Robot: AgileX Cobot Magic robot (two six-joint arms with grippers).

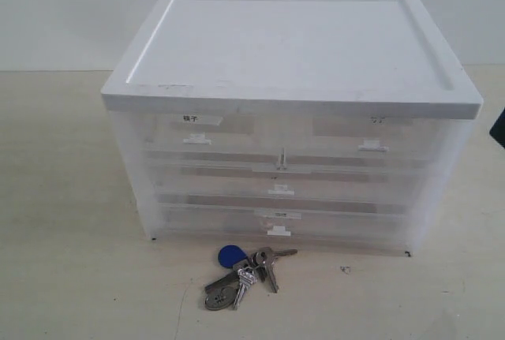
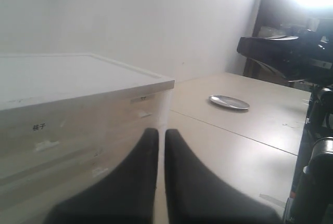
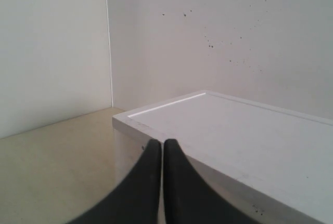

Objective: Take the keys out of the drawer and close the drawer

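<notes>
Keys (image 1: pixel 245 270) lie just before the closed drawer (image 1: pixel 278 226); left gripper (image 2: pixel 161 130) and right gripper (image 3: pixel 162 142) pressed together, empty

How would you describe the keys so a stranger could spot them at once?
Find the white-topped cabinet of translucent drawers on the pale table. Just in front of its lowest drawer lies a bunch of silver-grey keys. Their round blue tag stands out against the white and beige around it.
</notes>
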